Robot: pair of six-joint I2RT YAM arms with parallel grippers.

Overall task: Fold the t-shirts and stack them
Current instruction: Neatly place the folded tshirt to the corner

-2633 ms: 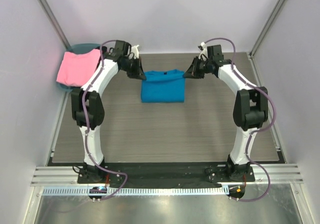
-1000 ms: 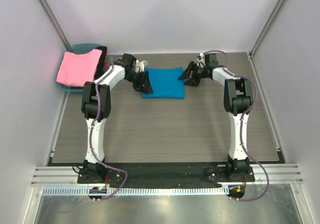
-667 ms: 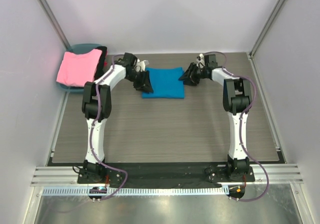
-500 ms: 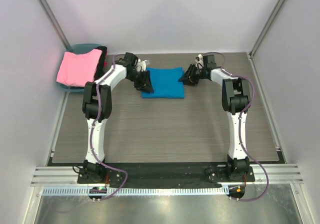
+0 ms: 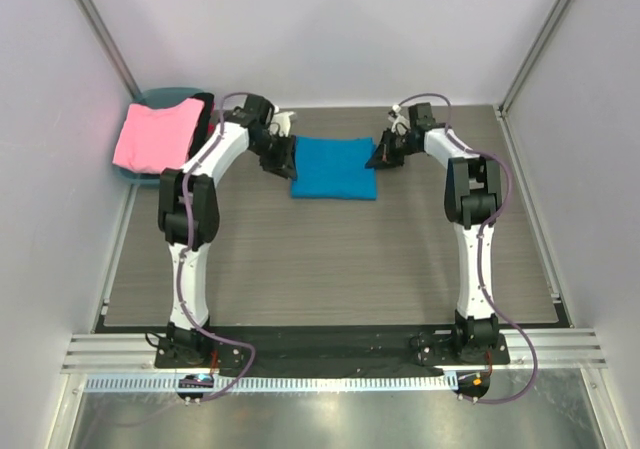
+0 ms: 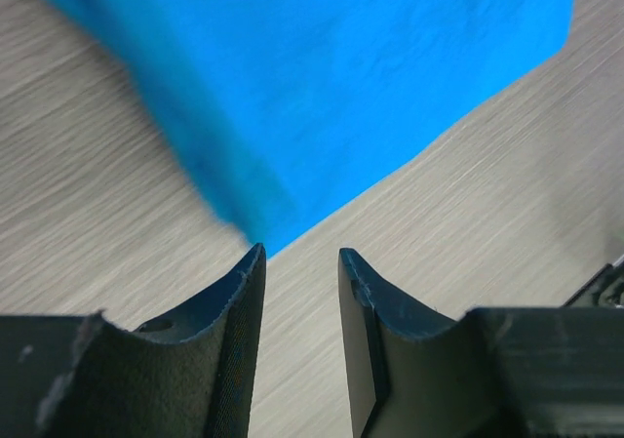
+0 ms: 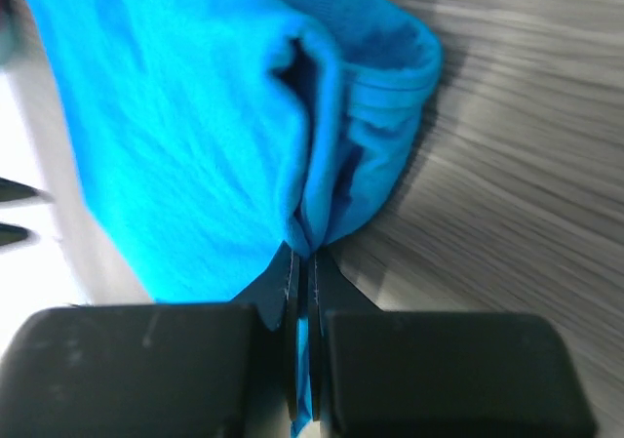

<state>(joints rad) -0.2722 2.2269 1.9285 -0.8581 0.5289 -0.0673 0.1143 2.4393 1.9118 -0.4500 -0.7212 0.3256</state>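
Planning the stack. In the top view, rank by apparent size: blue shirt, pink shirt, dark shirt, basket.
Largest: blue t-shirt and pink t-shirt, about alike. Then teal basket and dark t-shirt: only slivers show, so unranked.

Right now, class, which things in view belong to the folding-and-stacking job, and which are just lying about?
Job: blue t-shirt, pinched at its edge by the right gripper; pink t-shirt; left gripper, open beside the blue one.
Lying about: teal basket under the pink t-shirt; table.

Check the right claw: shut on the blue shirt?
Shut on it: the right claw pinches a fold of the blue shirt, jaws together.
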